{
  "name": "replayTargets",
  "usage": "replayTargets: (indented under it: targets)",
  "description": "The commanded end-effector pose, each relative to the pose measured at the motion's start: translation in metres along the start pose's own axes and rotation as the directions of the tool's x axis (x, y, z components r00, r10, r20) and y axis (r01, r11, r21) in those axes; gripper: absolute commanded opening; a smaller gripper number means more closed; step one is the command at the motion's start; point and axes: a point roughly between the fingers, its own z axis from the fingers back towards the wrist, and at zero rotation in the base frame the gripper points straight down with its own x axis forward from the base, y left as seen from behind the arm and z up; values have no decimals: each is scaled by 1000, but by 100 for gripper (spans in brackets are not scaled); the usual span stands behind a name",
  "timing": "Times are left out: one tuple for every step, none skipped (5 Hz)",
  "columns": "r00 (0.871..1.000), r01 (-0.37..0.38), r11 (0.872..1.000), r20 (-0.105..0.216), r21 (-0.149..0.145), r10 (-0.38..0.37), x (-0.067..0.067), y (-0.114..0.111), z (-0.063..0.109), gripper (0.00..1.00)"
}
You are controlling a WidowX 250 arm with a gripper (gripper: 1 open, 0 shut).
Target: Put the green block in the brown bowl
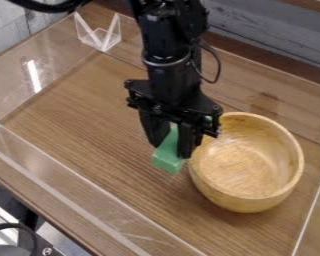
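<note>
My black gripper (170, 150) points straight down and is shut on the green block (167, 156), whose lower end shows below the fingers, lifted a little off the wooden table. The brown bowl (247, 160) stands upright just right of the gripper, its near rim almost touching the fingers. Nothing lies inside the bowl. The block's upper part is hidden between the fingers.
A clear plastic wall (43, 70) borders the wooden tabletop (83, 125) on the left and front. A small clear stand (100, 33) sits at the back left. The table's front edge (29, 215) drops off at lower left.
</note>
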Motion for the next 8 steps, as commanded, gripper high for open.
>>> replayTargets:
  targets:
    - [997, 22, 1000, 71, -8, -22, 10, -7, 17, 0]
    - [997, 27, 1000, 75, -10, -26, 10, -8, 17, 0]
    - [996, 33, 999, 78, -11, -32, 10, -11, 19, 0]
    - [996, 39, 999, 81, -13, -37, 10, -13, 19, 0]
    - [995, 46, 999, 86, -15, -44, 10, -17, 20, 0]
    - [994, 54, 998, 91, -17, -52, 10, -21, 22, 0]
    - [994, 61, 998, 96, -18, -59, 11, -25, 22, 0]
    - [993, 66, 998, 103, -19, -64, 11, -30, 21, 0]
